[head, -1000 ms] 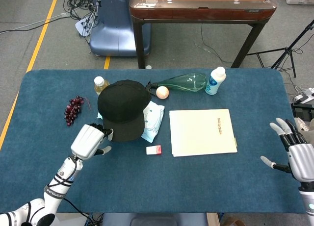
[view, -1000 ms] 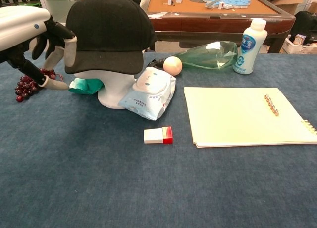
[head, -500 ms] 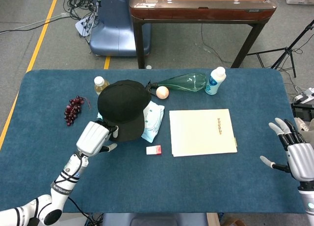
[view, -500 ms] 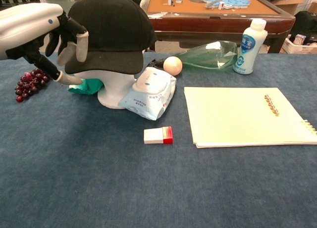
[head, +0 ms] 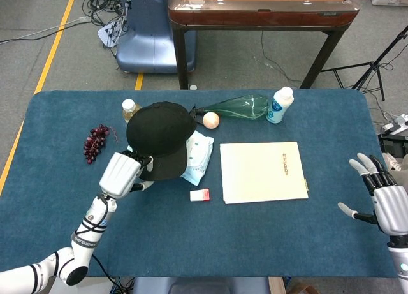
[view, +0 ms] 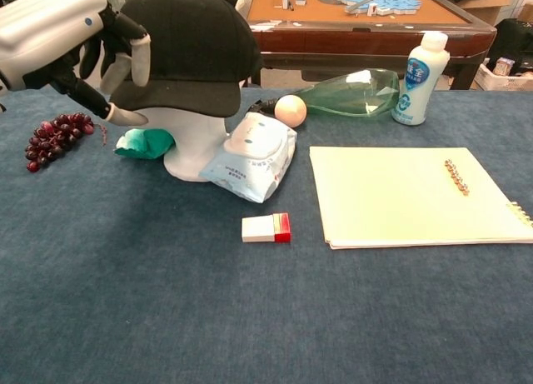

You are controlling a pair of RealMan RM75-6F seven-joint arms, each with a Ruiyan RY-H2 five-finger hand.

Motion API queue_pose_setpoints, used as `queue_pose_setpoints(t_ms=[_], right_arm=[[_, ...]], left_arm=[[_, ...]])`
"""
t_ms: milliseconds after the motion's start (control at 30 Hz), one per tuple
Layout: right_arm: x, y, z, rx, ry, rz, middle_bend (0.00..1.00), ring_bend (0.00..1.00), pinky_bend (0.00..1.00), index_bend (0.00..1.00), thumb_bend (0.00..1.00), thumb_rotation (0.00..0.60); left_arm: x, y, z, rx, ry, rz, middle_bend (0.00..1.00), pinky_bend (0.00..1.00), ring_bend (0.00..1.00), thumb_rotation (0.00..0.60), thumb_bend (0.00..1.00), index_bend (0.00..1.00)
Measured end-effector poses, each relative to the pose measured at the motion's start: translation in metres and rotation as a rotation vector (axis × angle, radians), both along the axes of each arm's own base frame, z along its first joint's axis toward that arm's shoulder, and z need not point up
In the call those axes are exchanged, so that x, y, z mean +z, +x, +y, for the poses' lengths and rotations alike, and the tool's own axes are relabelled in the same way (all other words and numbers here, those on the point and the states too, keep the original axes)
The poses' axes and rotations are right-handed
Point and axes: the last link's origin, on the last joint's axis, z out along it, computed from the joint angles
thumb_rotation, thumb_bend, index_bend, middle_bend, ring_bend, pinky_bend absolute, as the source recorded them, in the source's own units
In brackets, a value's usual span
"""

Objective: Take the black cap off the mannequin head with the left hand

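Purple grapes (head: 95, 142) are seen at the counter's (head: 191, 236) left. Beside them, the cap's (view: 187, 47) brim is pinched by the left hand (view: 79, 47), fingers above and thumb beneath, the cap sitting tilted on the white head (view: 193, 147). A notebook (head: 262, 171) is laid further right. The right hand (head: 381, 198) is held spread, holding nothing, at the counter's right edge.

left robot hand (view: 79, 47) | gripped brim | black cap (view: 187, 47) lifted slightly
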Motion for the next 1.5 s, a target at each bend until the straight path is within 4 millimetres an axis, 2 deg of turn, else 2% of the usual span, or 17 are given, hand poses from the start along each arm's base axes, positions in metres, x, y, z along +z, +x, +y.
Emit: queue_pose_setpoints(t_ms=[133,367,600,867,1200,1500], right_arm=[[0.000,0.000,0.000,-0.001,0.001,0.003,0.08,0.02,0.19,0.11,0.00,0.600],[-0.002,0.000,-0.001,-0.003,0.005,0.010,0.08,0.02,0.19,0.11,0.00,0.600],[-0.002,0.000,-0.002,-0.004,0.006,0.012,0.08,0.02,0.19,0.11,0.00,0.600],[-0.002,0.000,-0.002,-0.005,0.007,0.012,0.08,0.02,0.19,0.11,0.00,0.600],[-0.002,-0.001,-0.002,-0.008,0.008,0.013,0.09,0.02,0.19,0.11,0.00,0.600],[-0.003,-0.001,-0.003,-0.011,0.012,0.018,0.09,0.02,0.19,0.11,0.00,0.600]], left_arm=[[0.002,-0.002,0.000,-0.039,0.039,-0.013,0.78,0.67,0.62,0.600,0.00,0.54],[0.001,-0.008,-0.008,-0.062,0.052,-0.018,0.79,0.67,0.63,0.600,0.01,0.53],[0.003,-0.010,-0.010,-0.069,0.061,-0.013,0.80,0.68,0.63,0.600,0.21,0.53],[0.003,-0.012,-0.010,-0.070,0.064,-0.003,0.79,0.68,0.63,0.600,0.34,0.53],[0.005,-0.014,-0.008,-0.075,0.066,0.020,0.75,0.68,0.61,0.600,0.57,0.56],[0.018,-0.006,-0.003,-0.093,0.104,0.004,0.76,0.70,0.63,0.600,0.60,0.61]])
